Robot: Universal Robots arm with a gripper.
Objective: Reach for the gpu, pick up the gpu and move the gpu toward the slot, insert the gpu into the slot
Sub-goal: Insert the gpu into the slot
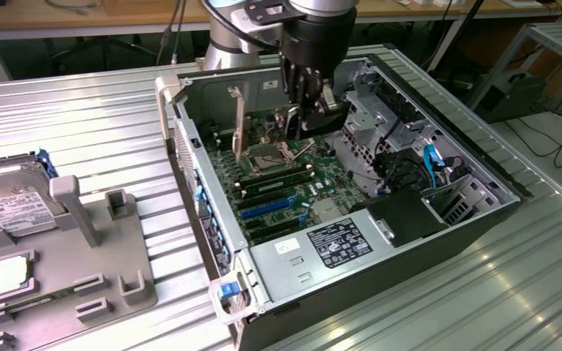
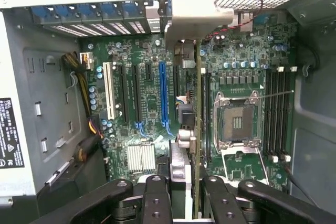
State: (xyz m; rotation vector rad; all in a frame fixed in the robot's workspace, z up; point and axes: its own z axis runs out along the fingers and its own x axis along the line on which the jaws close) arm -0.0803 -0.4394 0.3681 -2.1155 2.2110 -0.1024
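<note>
Standing on edge between the nearly closed fingers, the gpu (image 2: 198,129) is held by the gripper (image 2: 185,192) over the motherboard (image 2: 152,103) inside the computer case (image 1: 476,164). Its long axis is lined up with the blue slot (image 2: 162,95) just beside it. A thin greenish board and silver bracket edge are seen.

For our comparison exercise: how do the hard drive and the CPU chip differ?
The hard drive is larger and rectangular; the CPU chip is small and square. The hard drive carries a printed label; the CPU chip's top looks plain. Both sit on the grey holder.
</note>
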